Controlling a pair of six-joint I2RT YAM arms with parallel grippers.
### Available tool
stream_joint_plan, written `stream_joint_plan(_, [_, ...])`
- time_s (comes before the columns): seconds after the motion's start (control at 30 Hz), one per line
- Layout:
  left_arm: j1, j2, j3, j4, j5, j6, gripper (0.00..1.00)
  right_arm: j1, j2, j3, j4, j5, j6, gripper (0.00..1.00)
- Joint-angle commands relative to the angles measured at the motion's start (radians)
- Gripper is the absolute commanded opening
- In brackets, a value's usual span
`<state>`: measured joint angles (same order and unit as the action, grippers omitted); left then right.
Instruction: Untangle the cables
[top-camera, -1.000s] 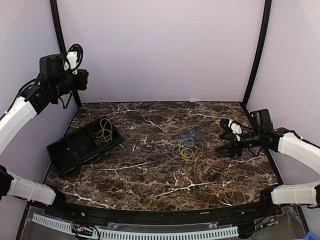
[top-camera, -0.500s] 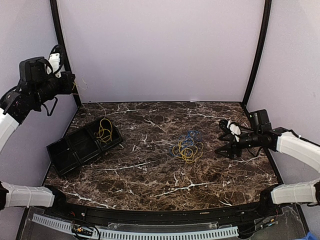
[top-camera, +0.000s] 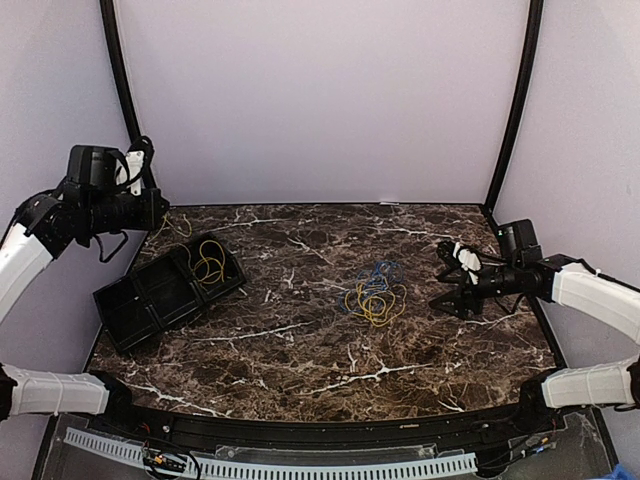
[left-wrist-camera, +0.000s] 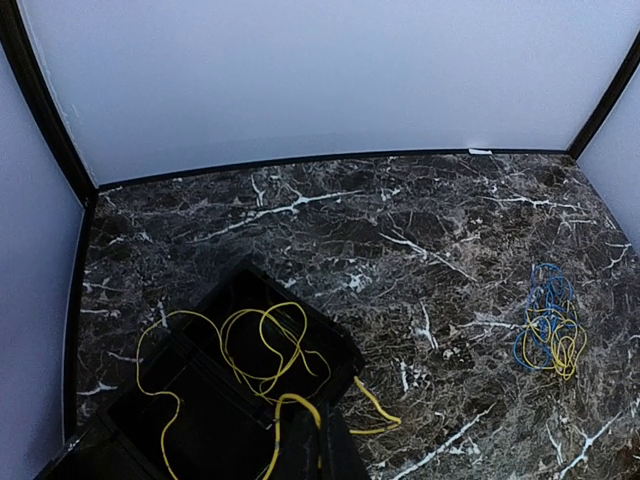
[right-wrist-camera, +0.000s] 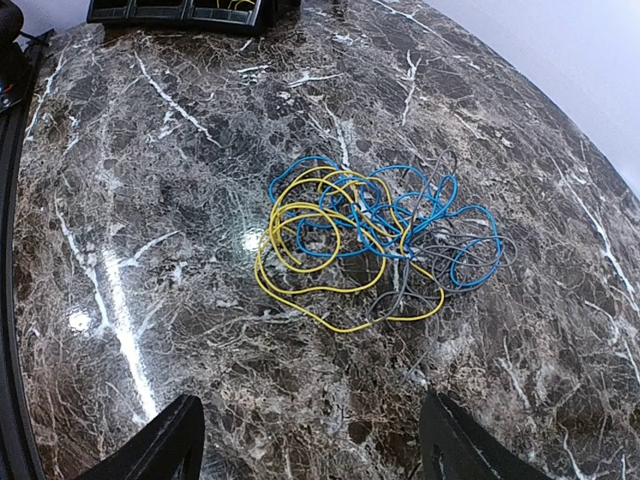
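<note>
Left fingers (left-wrist-camera: 335, 455) pinching yellow cable (left-wrist-camera: 290, 399), loops in tray (left-wrist-camera: 335, 352)

On the table (top-camera: 300, 365), the tray (top-camera: 135, 305) sits at the left side, and 1 lone cable (top-camera: 208, 262) lies in its rear end compartment, with a stretch of it hanging in the air from the left gripper. The left gripper (top-camera: 160, 210) hangs above and behind that end of the tray. The tangle of cables (top-camera: 376, 295) lies right of centre, well apart from the tray, with the right gripper (top-camera: 440, 275) near it on its right, by the table's right edge.
</note>
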<state>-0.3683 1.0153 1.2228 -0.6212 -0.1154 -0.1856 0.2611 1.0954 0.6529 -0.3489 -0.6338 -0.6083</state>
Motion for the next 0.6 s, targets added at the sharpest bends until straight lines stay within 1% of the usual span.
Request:
stream_joint_plan(0.0, [0.006,0.022,-0.013,0.088,0.090,-0.046,0.00,-0.002,-0.011,0.020,0.001,-0.013,-0.006,0.75])
stream_joint_plan(0.03, [0.006,0.031,0.005,0.099,0.108,-0.053,0.00,-0.003,-0.013,0.019,0.001,-0.011,-0.006,0.75])
stream_joint_plan(0.1, [0.006,0.061,0.031,0.133,0.187,-0.073,0.00,-0.002,-0.018,0.018,0.001,-0.009,-0.005,0.75])
stream_joint_plan(0.27, [0.006,0.124,0.030,0.249,0.377,-0.139,0.00,-0.003,-0.027,0.015,0.002,0.003,-0.006,0.75])
stream_joint_plan(0.4, [-0.005,0.160,-0.004,0.317,0.470,-0.181,0.00,-0.003,-0.029,0.011,0.004,0.005,-0.008,0.76])
stream_joint_plan(0.57, [-0.049,0.194,-0.014,0.373,0.561,-0.191,0.00,-0.003,-0.013,0.014,0.003,0.003,-0.011,0.75])
